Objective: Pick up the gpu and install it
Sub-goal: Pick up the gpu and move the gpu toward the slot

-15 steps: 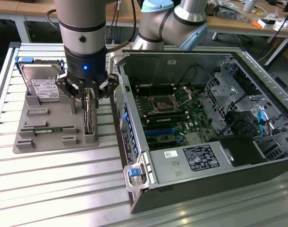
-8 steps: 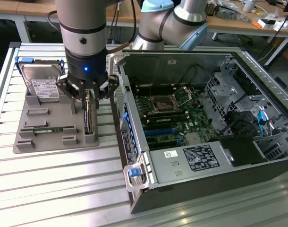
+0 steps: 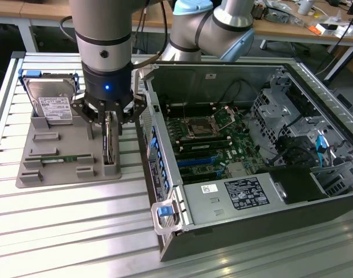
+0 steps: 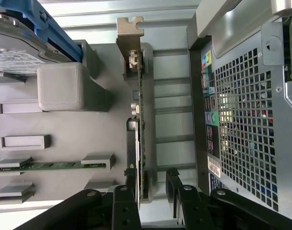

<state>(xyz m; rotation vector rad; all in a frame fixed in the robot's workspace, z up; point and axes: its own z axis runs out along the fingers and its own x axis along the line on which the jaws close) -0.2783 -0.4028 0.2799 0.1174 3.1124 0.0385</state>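
The gpu (image 3: 109, 149) stands on its edge in a slot of the grey holder tray (image 3: 55, 174), on the tray side nearest the computer case. It is a thin dark board (image 4: 140, 120) with a silver end bracket (image 4: 129, 38). My gripper (image 3: 111, 128) is directly over it, open, with one finger on each side of the card (image 4: 151, 184). One finger (image 4: 130, 187) lies close against the board. The other finger (image 4: 173, 184) stands a little apart from it.
The tray also holds a silver hard drive (image 3: 52, 101) (image 4: 16, 48) and a slim green memory stick (image 3: 58, 158) (image 4: 50, 166). The open computer case (image 3: 240, 150) (image 4: 246, 110), with its motherboard slots (image 3: 199, 162), stands close beside the tray on a slatted metal table (image 3: 72, 231).
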